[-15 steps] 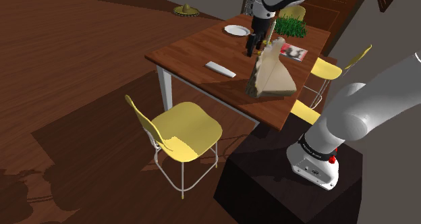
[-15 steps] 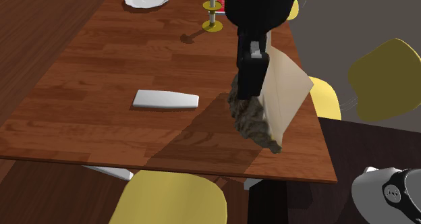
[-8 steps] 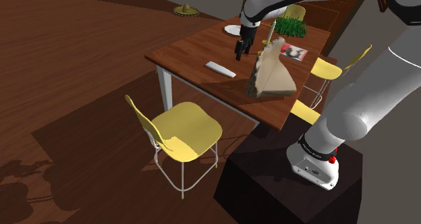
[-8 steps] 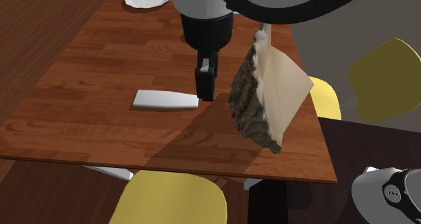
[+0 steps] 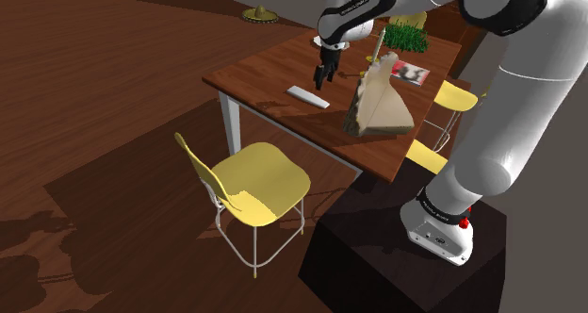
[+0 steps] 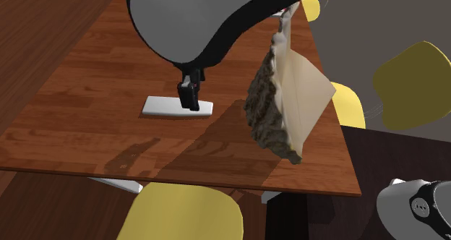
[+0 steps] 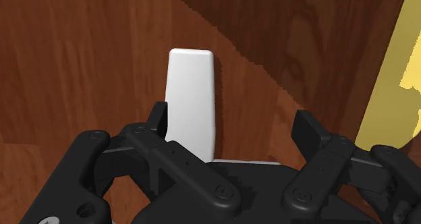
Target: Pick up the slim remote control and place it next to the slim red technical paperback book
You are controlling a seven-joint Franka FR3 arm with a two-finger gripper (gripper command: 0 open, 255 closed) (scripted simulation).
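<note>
The slim white remote [image 5: 308, 97] lies flat near the front edge of the wooden table [image 5: 259, 75]. My black gripper [image 5: 323, 75] hangs open just above its end nearer the table's middle. In the second exterior view the gripper [image 6: 189, 100] stands over the right part of the remote [image 6: 162, 106]. In the wrist view the remote [image 7: 192, 101] lies between my spread fingers [image 7: 159, 119], close to one of them and untouched by either. A thin book with a red and white cover [image 5: 411, 73] lies at the table's far right corner.
A tall beige and brown wedge-shaped thing [image 5: 377, 104] stands on the table between the remote and the book, also close by the gripper [image 6: 285, 108]. A green plant [image 5: 405, 39] sits at the back. Yellow chairs [image 5: 254, 179] stand around the table.
My gripper has swung from beside the wedge-shaped thing towards the shoulder view's left and come down over the remote. It has stayed open. The remote has not moved.
</note>
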